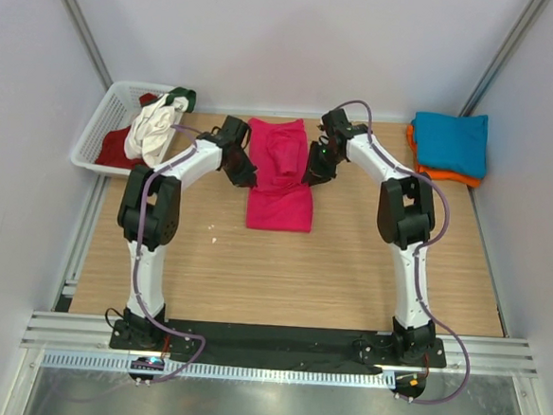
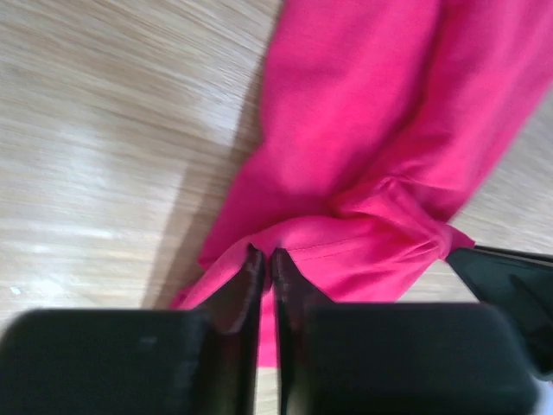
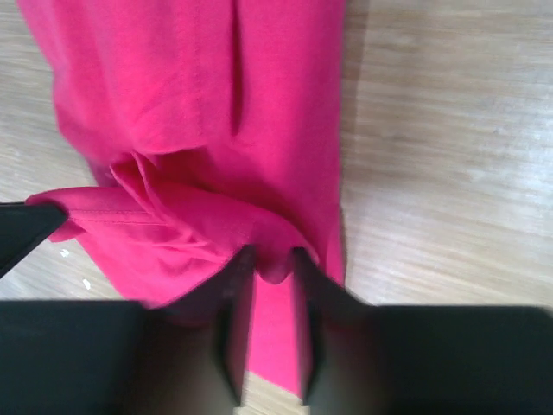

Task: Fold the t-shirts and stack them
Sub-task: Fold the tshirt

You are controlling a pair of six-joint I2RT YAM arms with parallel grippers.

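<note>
The magenta-pink t-shirt (image 1: pixel 280 184) lies folded lengthwise at the back middle of the wooden table. My left gripper (image 1: pixel 244 179) is at its left edge and my right gripper (image 1: pixel 314 175) at its right edge. In the left wrist view the left gripper (image 2: pixel 263 255) is shut on a raised hem of the pink shirt (image 2: pixel 371 130). In the right wrist view the right gripper (image 3: pixel 270 255) is letting go of a thick fold of the pink shirt (image 3: pixel 199 104), its jaws opening a little. A teal-blue shirt (image 1: pixel 450 139) lies folded on an orange shirt (image 1: pixel 450 174) at the back right.
A white lattice basket (image 1: pixel 102 124) at the back left holds white (image 1: pixel 152 128), dark red (image 1: pixel 121 146) and green (image 1: pixel 183 96) shirts. White walls stand close behind and to both sides. A black rail (image 1: pixel 277 339) runs along the near edge.
</note>
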